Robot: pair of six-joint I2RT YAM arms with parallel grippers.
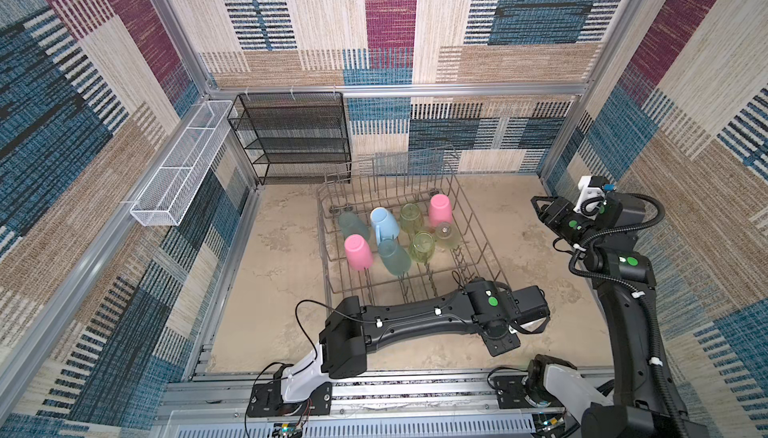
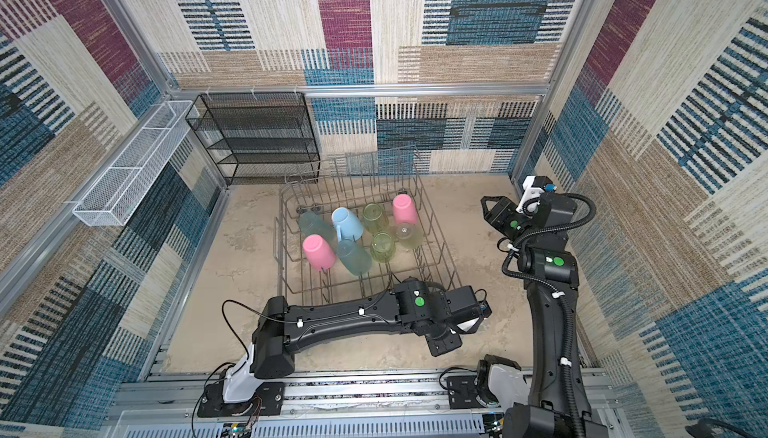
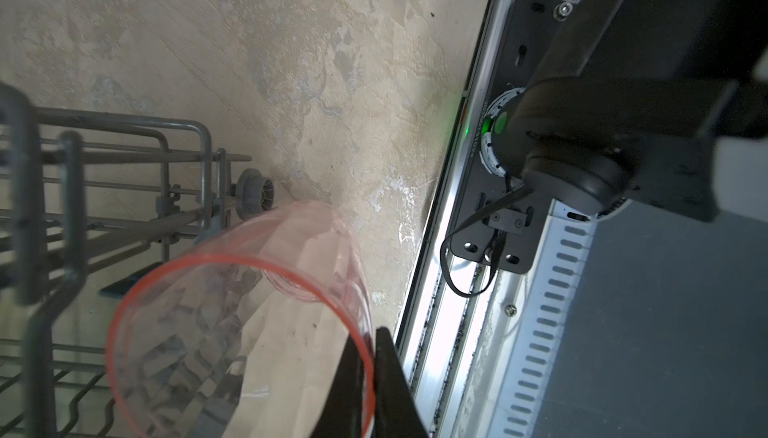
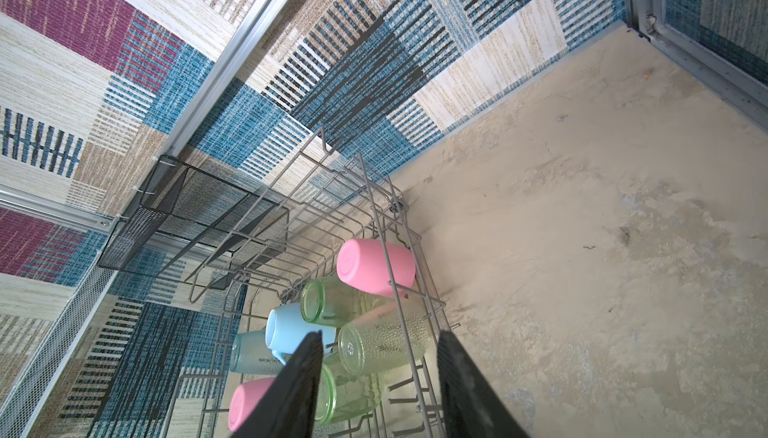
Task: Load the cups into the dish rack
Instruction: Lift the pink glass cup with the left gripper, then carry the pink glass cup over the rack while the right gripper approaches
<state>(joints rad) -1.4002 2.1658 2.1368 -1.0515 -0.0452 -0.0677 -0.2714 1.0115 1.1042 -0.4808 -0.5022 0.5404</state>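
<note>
Left gripper (image 3: pixel 371 357): clamped on the rim of the pink-orange cup (image 3: pixel 249 311), one finger inside the wall and one outside. The cup is clear-walled. Its mouth faces the wrist camera and its base points away toward the dish rack (image 3: pixel 41 207) corner wheel (image 3: pixel 253 192), so the long axis runs along the gripper's line. It sits outside the rack, just beside the near right corner. Can't tell whether it touches the table (image 1: pixel 270 290).

Left arm: low and stretched across the rack's front edge in both top views. The wrist is at the near right corner, and it hides the gripper and most of the cup from above.

Right gripper (image 1: pixel 540 209): jaws apart with nothing between them. It's raised off the rack's right side and aimed toward the rack. The right arm stands upright with the elbow bent.

In the dish rack (image 1: pixel 415 286), two rows of four, all bottom-up and leaning on the tines:
- Far row: teal cup (image 1: pixel 353 223), light-blue mug (image 1: pixel 384 221), yellow-green cup (image 1: pixel 411 216), pink cup (image 1: pixel 440 209).
- Near row: pink cup (image 1: pixel 358 252), teal cup (image 1: pixel 394 256), yellow-green cup (image 1: pixel 423 246), pale yellowish cup (image 1: pixel 446 235).

The rack's near rows hold only bare tines.
</note>
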